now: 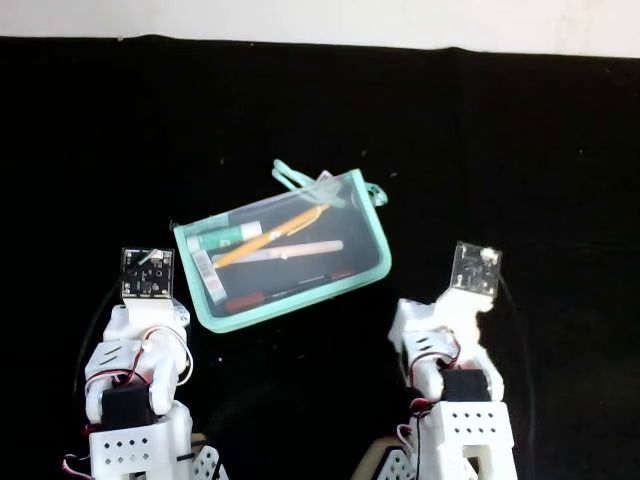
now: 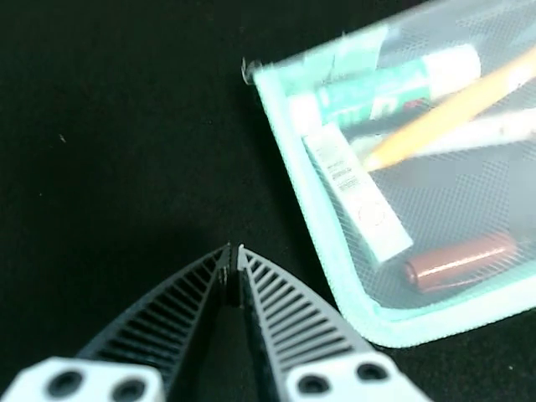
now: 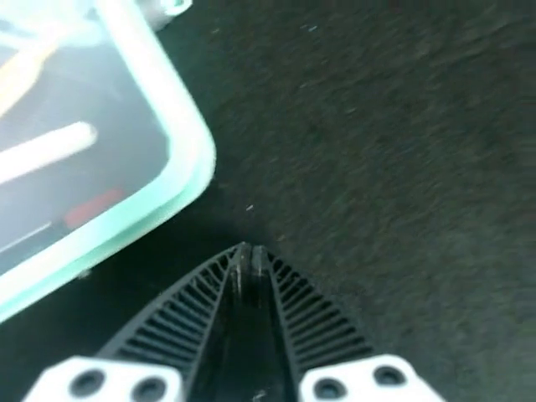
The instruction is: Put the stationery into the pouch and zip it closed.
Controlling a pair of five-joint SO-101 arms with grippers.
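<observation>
Right wrist view crops the pouch (image 3: pixel 182 138) to one corner.

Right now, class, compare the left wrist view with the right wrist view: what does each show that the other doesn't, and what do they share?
Left wrist view: the left gripper, fingers shut, beside the end of the pouch that holds a green-and-white tube and a white labelled stick. Right wrist view: the right gripper, fingers shut, near the pouch's opposite rounded corner, with a small light loop beyond it. Shared: the teal-edged pouch, the black cloth, and the yellow pencil and white pen inside.
</observation>
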